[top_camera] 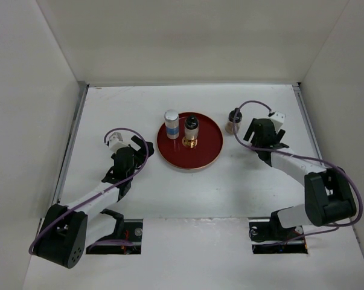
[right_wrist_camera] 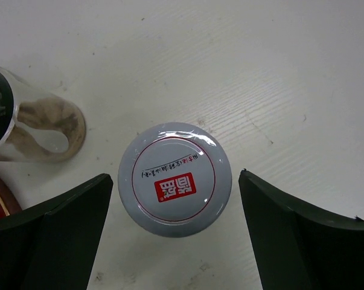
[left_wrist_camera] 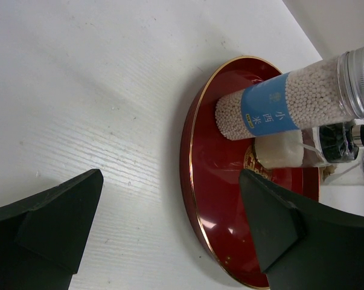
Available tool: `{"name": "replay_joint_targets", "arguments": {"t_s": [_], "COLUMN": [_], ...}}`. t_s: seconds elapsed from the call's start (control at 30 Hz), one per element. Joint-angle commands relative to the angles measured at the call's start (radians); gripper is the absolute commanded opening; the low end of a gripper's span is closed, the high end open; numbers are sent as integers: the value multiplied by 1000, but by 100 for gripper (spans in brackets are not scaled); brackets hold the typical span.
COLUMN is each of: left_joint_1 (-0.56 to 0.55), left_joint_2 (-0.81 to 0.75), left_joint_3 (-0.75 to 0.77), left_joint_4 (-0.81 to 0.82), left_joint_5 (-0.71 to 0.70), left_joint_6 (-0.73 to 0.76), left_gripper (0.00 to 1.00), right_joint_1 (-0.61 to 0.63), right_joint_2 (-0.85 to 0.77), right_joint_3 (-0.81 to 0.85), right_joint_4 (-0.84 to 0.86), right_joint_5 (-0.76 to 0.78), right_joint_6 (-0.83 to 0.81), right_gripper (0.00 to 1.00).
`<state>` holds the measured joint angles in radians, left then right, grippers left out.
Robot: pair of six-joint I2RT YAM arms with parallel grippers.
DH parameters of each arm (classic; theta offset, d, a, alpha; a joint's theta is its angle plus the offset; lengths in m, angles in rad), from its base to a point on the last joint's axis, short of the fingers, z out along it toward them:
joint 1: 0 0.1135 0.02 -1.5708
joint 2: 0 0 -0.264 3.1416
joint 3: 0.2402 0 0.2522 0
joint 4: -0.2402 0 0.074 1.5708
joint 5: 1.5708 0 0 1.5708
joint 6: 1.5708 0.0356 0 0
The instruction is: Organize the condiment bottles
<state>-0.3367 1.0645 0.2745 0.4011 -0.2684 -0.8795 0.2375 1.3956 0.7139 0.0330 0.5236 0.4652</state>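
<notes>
left claw (left_wrist_camera: pixel 171 178) hangs wide apart and empty over the tabletop (left_wrist_camera: pixel 109 72), just left of the plate (left_wrist_camera: pixel 197 199). on the plate stand the blue bottle (top_camera: pixel 171 122) and, just beside it, the dark bottle (top_camera: pixel 191 130). the brown bottle (top_camera: pixel 233 119) stands on the tabletop just right of the plate. right claw (right_wrist_camera: pixel 176 176) is apart, its fingers flanking a grey lid (right_wrist_camera: pixel 175 196) seen from above, near the brown bottle. whether they touch it, i cannot tell.
</notes>
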Motion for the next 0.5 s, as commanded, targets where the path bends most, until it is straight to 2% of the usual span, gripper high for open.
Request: {"name": "replay_joint_targets", "arguments": {"t_s": [0.0, 0.1, 0.17, 0.3, 0.47], "left_joint_1": [-5, -6, -6, 0, -5], "left_joint_2": [6, -6, -3, -12, 5], "left_joint_3": [3, 0, 0, -3, 3], "left_joint_4": [47, 47, 47, 47, 47], "left_joint_5": [8, -2, -2, 0, 3], "left_joint_6": [-4, -1, 1, -1, -4], "left_gripper": [100, 100, 100, 100, 100], "right_joint_1": [6, 6, 22, 116, 333], "right_joint_2": [26, 39, 22, -85, -225], "right_joint_3": [47, 47, 32, -4, -1], "right_joint_4": [73, 132, 168, 160, 88], "right_joint_5": [-4, 27, 45, 127, 184], "right_joint_6": [13, -3, -25, -57, -62], "right_gripper": [87, 67, 59, 56, 56]}}
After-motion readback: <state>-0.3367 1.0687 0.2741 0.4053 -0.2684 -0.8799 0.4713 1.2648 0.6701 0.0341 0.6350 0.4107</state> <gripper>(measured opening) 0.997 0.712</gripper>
